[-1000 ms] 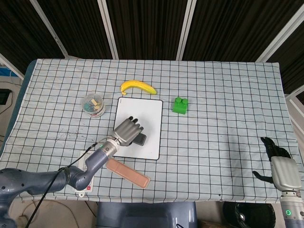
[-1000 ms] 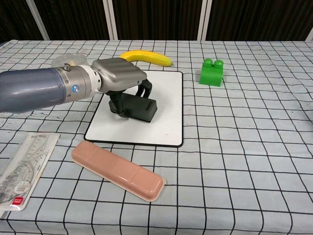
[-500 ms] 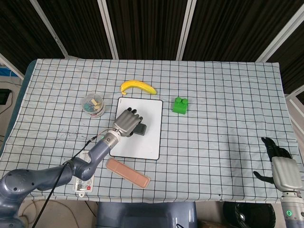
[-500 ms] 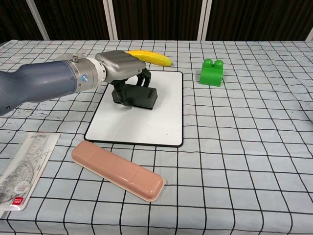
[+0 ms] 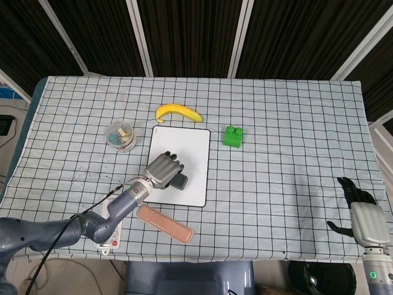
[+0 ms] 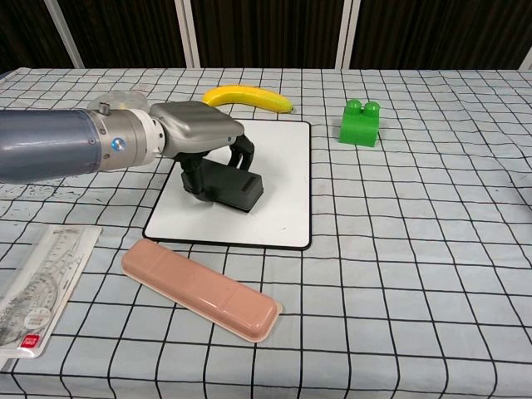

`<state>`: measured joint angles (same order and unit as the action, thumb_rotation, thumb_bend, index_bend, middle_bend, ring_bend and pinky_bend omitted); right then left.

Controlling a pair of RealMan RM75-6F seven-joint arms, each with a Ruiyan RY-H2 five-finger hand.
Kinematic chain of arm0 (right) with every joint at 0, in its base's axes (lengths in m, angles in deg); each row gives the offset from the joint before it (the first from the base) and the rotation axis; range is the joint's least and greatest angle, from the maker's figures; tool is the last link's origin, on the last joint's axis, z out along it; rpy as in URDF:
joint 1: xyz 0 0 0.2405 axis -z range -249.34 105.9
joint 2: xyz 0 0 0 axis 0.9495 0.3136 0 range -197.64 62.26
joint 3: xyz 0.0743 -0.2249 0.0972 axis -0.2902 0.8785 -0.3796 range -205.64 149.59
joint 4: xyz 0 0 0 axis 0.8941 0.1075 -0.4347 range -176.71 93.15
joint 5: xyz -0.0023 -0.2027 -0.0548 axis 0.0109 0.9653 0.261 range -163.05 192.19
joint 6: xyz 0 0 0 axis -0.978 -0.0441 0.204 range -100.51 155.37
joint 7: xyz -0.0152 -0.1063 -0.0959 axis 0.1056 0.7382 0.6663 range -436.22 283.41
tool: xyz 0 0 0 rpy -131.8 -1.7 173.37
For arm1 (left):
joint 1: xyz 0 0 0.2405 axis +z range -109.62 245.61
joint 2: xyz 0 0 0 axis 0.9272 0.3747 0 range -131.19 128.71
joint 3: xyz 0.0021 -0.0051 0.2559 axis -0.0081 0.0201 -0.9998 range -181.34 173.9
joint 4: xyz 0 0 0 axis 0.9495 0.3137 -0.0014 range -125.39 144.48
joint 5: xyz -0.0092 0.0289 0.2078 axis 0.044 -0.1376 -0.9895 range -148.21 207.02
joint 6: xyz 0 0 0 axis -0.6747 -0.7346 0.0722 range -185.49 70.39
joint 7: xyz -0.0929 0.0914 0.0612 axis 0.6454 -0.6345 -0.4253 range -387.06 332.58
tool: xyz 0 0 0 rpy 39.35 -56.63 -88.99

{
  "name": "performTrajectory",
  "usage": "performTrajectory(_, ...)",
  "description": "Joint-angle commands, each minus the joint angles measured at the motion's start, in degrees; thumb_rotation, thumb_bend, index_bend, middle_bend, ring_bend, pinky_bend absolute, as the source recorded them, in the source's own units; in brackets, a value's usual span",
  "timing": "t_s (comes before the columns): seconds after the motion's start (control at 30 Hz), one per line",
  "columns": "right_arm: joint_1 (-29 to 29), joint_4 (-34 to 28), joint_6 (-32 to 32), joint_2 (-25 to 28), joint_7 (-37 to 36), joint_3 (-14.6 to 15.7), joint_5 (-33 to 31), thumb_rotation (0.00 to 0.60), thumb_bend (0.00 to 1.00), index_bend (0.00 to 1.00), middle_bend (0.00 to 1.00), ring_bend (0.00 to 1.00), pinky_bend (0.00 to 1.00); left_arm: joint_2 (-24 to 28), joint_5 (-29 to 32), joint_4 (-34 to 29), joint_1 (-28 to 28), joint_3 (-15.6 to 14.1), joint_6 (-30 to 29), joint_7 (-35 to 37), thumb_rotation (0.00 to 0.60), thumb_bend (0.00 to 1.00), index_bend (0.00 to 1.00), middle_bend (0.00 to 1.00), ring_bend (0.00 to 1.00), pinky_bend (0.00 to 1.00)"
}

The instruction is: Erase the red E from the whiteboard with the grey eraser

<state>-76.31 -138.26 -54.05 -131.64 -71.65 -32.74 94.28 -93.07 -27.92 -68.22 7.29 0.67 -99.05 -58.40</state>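
My left hand (image 5: 163, 169) (image 6: 202, 135) grips the grey eraser (image 5: 180, 181) (image 6: 235, 188) and presses it flat on the whiteboard (image 5: 190, 155) (image 6: 278, 179), on the left middle of the board. No red mark shows on the bare white surface around the eraser; the patch under the hand and eraser is hidden. My right hand (image 5: 363, 215) hangs off the table's right edge, low at the right of the head view, fingers slightly curled and holding nothing.
A banana (image 5: 177, 112) (image 6: 248, 97) lies just behind the board. A green block (image 5: 233, 136) (image 6: 360, 123) stands to its right, a clear cup (image 5: 121, 136) to its left. A pink case (image 5: 164, 224) (image 6: 199, 287) and a packaged ruler (image 6: 29, 291) lie at the front left.
The left hand slid the eraser up the board toward the banana, then back down toward the front, to about where it was a second ago. The right hand stayed still.
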Motion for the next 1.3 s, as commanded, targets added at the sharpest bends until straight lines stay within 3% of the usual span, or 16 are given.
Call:
performTrajectory(0.03, 0.0, 0.0, 0.0, 0.0, 0.0, 0.0, 0.0, 0.600, 0.03, 0.10, 0.11, 0.21, 0.21, 4.2, 3.6, -4.7, 0.3, -0.9, -1.9, -4.2, 0.600, 0.21, 0.44, 0.45, 0.21, 0.25)
performTrajectory(0.3, -0.1, -0.3, 0.1, -0.2, 0.5, 0.0, -0.1, 0.600, 0.03, 0.10, 0.11, 0.21, 0.21, 11.1, 1.2, -12.6, 1.7, 0.3, -6.5, -3.3, 0.600, 0.21, 0.44, 0.45, 0.21, 0.25)
performTrajectory(0.53, 0.0, -0.4, -0.1, -0.1, 0.4, -0.1, -0.1, 0.600, 0.03, 0.10, 0.11, 0.21, 0.21, 17.6, -0.3, -19.0, 5.4, -2.3, -13.0, -7.0, 0.600, 0.21, 0.44, 0.44, 0.21, 0.25)
performTrajectory(0.7, 0.0, -0.4, -0.2, 0.0, 0.3, 0.0, 0.0, 0.600, 0.03, 0.10, 0.11, 0.21, 0.21, 21.7, -1.9, -21.9, 10.7, -5.0, -16.2, -2.5, 0.600, 0.21, 0.45, 0.44, 0.21, 0.26)
performTrajectory(0.87, 0.0, -0.5, -0.2, -0.1, 0.6, 0.1, 0.2, 0.600, 0.03, 0.10, 0.11, 0.21, 0.21, 22.4, -5.0, -15.8, 15.0, -8.4, -15.9, 2.3, 0.600, 0.21, 0.44, 0.44, 0.21, 0.26)
performTrajectory(1.17, 0.1, -0.7, -0.4, -0.3, 1.3, 0.1, 0.1, 0.600, 0.03, 0.10, 0.11, 0.21, 0.21, 17.1, -11.2, -3.5, 17.7, -7.9, -15.6, 10.8, 0.600, 0.21, 0.43, 0.44, 0.21, 0.26)
performTrajectory(1.3, 0.1, -0.6, -0.2, -0.2, 1.1, 0.1, -0.1, 0.600, 0.03, 0.10, 0.11, 0.21, 0.21, 16.3, -12.2, -2.1, 17.9, -7.6, -13.6, 12.3, 0.600, 0.21, 0.41, 0.42, 0.19, 0.25)
